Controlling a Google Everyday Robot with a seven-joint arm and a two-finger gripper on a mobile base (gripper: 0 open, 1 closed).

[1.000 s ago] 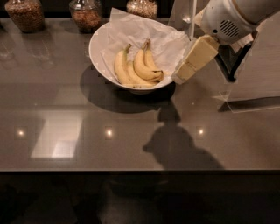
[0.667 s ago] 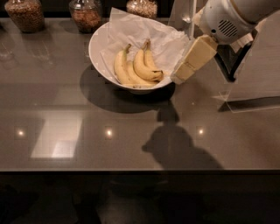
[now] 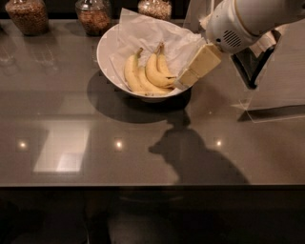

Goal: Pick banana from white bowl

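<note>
The white bowl stands on the glossy grey counter at the back, left of centre. It is lined with white paper. A small bunch of yellow bananas lies in it, stems pointing to the back. My gripper comes in from the upper right on a white arm. Its cream tip sits at the bowl's right rim, just right of the bananas and very near the closest one. I cannot tell if it touches.
Three glass jars of grains stand along the back edge. A clear plastic stand is at the right. The counter's front edge runs across below the middle.
My gripper has moved left, from just outside the bowl's right rim to the rim beside the bananas. The bowl and bananas have not moved.
</note>
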